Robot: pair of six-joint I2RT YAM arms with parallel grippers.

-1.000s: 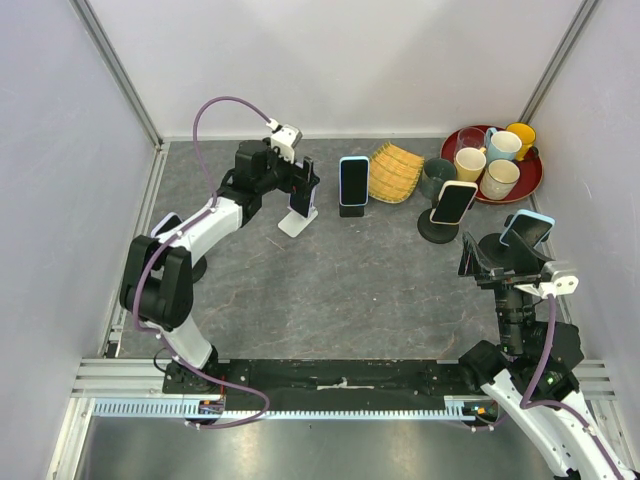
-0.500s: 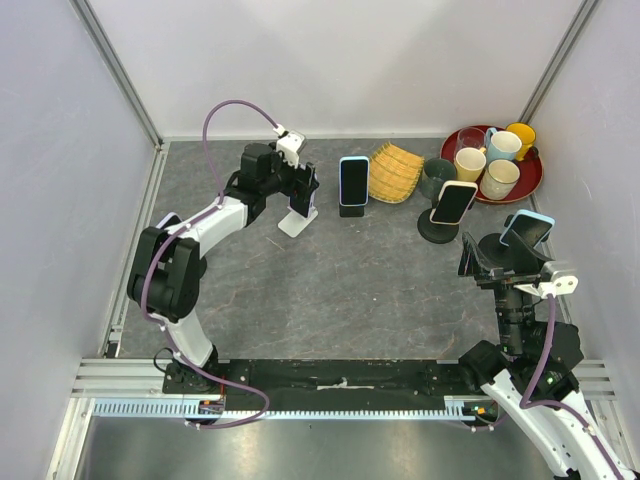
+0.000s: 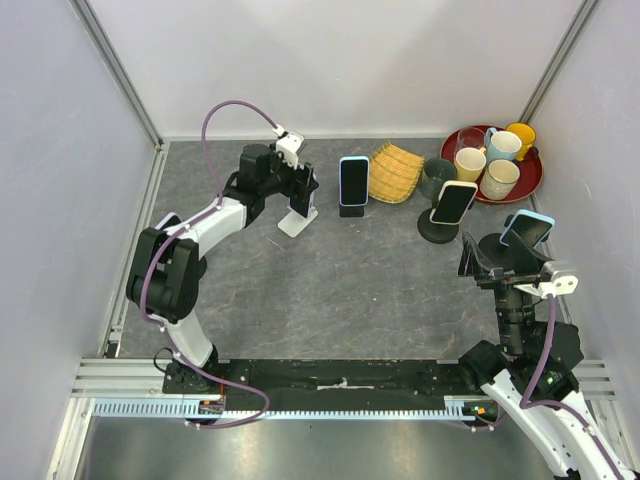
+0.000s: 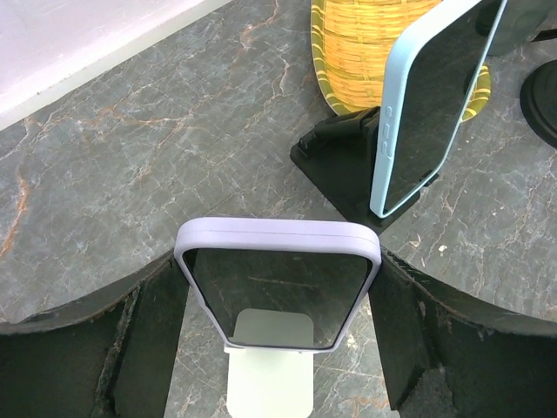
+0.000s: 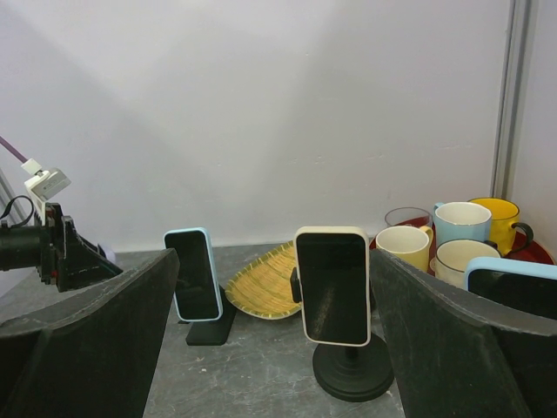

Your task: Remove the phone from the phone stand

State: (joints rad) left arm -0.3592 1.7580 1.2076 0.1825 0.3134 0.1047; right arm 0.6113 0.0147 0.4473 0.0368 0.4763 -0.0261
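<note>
**Bracketing the lavender-cased phone on its stand**

Top external: the left gripper [image 3: 304, 189] reaches to the far left-centre of the table [image 3: 330, 290]. It sits at the phone [image 3: 299, 201], which leans on the white stand [image 3: 296, 223]. Just right of them a blue-cased phone [image 3: 353, 180] stands on a black stand [image 3: 350, 210], with a woven tray [image 3: 395, 172] beside it. Farther right are a cream-cased phone [image 3: 455, 202] and a red tray [image 3: 530, 180] of mugs. The right gripper [image 3: 497, 256] is held above the near right of the table, well apart from the phone.

Left wrist: the fingers [image 4: 148, 340] stand spread wide, one on each side of the phone. Each pad is right at a side edge of the case, and I cannot tell whether they touch it. The phone rests upright on the white stand, screen towards the camera.

Right wrist: the jaws stand fully apart with nothing held between them. Beyond the fingers [image 5: 87, 348] are the cream-cased phone, the blue-cased phone and the mugs.
</note>
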